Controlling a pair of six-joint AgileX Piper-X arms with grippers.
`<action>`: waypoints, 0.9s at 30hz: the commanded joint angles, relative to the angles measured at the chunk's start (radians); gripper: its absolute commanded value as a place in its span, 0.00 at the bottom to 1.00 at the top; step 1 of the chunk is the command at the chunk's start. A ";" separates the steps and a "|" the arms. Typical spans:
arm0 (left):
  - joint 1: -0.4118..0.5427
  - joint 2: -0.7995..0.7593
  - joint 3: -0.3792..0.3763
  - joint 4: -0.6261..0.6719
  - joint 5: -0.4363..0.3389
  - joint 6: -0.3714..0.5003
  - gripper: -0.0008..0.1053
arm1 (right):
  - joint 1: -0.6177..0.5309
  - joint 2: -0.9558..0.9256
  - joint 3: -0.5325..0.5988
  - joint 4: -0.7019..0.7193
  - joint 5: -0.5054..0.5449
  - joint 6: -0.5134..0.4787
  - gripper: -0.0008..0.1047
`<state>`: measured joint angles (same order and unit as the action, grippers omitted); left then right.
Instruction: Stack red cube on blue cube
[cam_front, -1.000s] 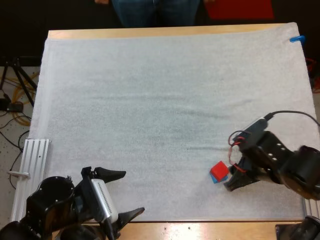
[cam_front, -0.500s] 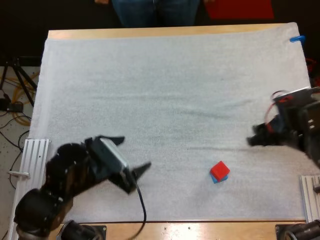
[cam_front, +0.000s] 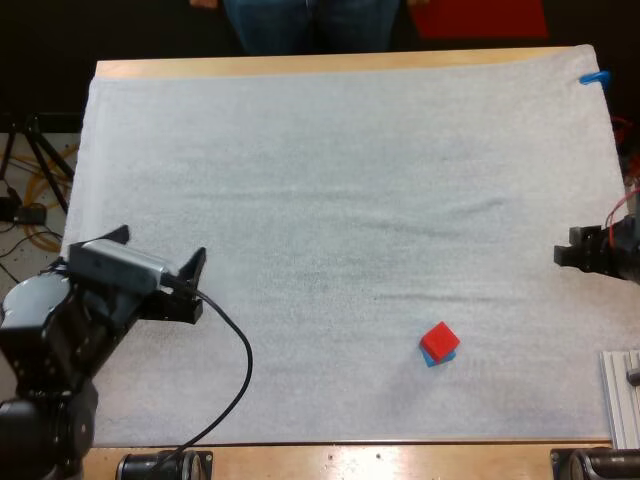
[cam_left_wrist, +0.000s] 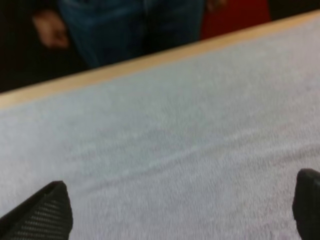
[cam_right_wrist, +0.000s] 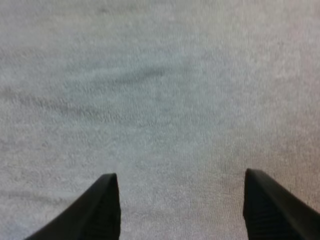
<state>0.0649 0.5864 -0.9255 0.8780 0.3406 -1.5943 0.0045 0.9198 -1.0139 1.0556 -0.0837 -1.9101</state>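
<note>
Red cube (cam_front: 438, 340) sits atop blue cube (cam_front: 434, 359) on white mat (cam_front: 330, 170). Stack is well apart from both our grippers: right of left gripper (cam_front: 160, 247), left of right gripper (cam_front: 562, 256). Both grippers spread wide, empty.

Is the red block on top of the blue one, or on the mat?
On top. The red cube sits on the blue cube, whose edge peeks out beneath it.

— Where's the left tool (cam_front: 160, 248)?
— High at the left side, aimed forward, fingers spread wide with nothing between them.
— And the right tool (cam_front: 566, 256)?
— At the right edge, pointing inward, fingers likewise apart.
</note>
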 joint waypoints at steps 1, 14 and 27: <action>0.000 -0.019 -0.013 0.007 -0.001 0.004 0.83 | -0.003 -0.032 -0.007 -0.005 -0.003 -0.007 0.51; 0.000 -0.275 -0.015 0.102 -0.001 0.055 0.83 | -0.003 -0.322 -0.007 0.002 -0.004 -0.001 0.51; 0.000 -0.462 -0.012 0.174 -0.001 0.055 0.83 | -0.003 -0.756 0.168 0.046 -0.004 0.054 0.51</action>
<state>0.0647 0.1319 -0.9342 1.0470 0.3406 -1.5420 0.0045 0.1676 -0.8437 1.1016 -0.0837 -1.8604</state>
